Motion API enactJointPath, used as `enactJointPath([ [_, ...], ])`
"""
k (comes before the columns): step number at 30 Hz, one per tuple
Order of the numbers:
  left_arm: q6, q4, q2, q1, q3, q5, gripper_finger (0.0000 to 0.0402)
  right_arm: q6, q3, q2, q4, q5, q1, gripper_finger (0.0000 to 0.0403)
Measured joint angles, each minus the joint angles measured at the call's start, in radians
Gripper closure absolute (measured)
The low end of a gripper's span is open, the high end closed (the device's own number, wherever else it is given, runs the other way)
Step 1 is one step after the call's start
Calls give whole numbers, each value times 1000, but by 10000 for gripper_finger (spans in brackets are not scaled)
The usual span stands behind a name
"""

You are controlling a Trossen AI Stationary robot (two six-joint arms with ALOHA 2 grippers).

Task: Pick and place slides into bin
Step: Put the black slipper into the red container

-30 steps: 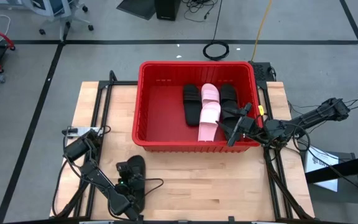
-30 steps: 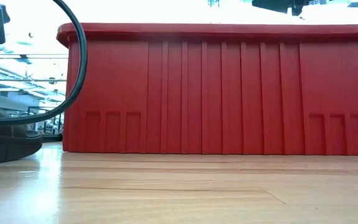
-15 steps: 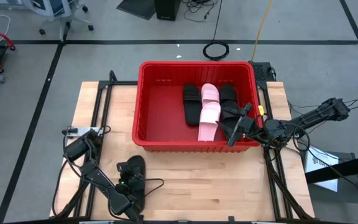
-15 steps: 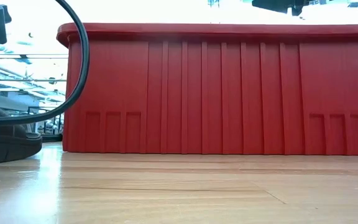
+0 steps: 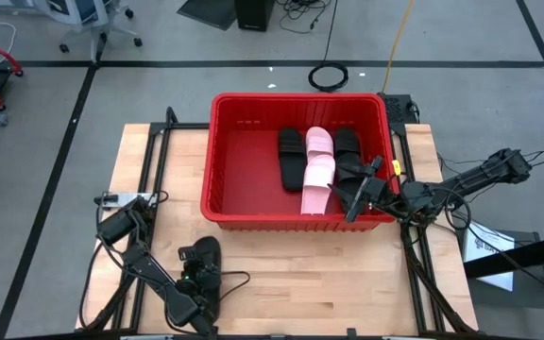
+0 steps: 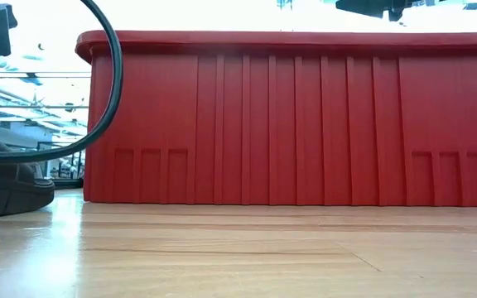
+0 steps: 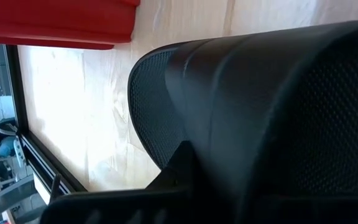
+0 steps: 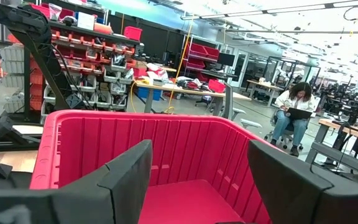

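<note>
On the left, near the front edge of the wooden surface (image 5: 281, 274), the left tool (image 5: 199, 274) is pressed tight on a black slide (image 5: 206, 255). In the middle sits the red bin (image 5: 229, 151). Black and pink slides (image 5: 317, 172) lie in its right part. On the right, the right tool (image 5: 359, 194) hangs spread over the bin's right front corner.

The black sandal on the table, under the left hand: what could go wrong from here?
1. The left hand is shut on the black sandal; the grip may be shallow, so the sandal could slip when lifted.
2. The red bin has a high wall; a low carry could hit it.
3. The right hand waits open over the bin's near right corner, so the arms could meet.
</note>
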State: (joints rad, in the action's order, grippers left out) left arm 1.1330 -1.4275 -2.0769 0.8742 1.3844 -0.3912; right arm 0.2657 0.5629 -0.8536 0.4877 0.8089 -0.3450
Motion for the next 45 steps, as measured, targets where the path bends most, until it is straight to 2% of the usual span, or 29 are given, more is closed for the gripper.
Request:
enactJointPath([
  [8, -1, -2, 0, -7, 9, 0, 398, 0, 0, 0, -4, 0, 0, 149],
  [14, -3, -8, 0, -20, 14, 2, 383, 0, 0, 0, -7, 0, 1, 149],
  [22, -45, -36, 0, -26, 121, -34, 398, 0, 0, 0, -7, 0, 1, 149],
  [31, -187, -36, 0, -26, 273, -136, 378, 1, 0, 0, -11, 1, 1, 149],
  [40, -343, -34, 0, -26, 426, -265, 398, 8, 0, 0, -11, 1, 1, 149],
  [45, -467, -36, 0, -30, 491, -299, 379, 8, 0, 0, -11, 0, 1, 149],
])
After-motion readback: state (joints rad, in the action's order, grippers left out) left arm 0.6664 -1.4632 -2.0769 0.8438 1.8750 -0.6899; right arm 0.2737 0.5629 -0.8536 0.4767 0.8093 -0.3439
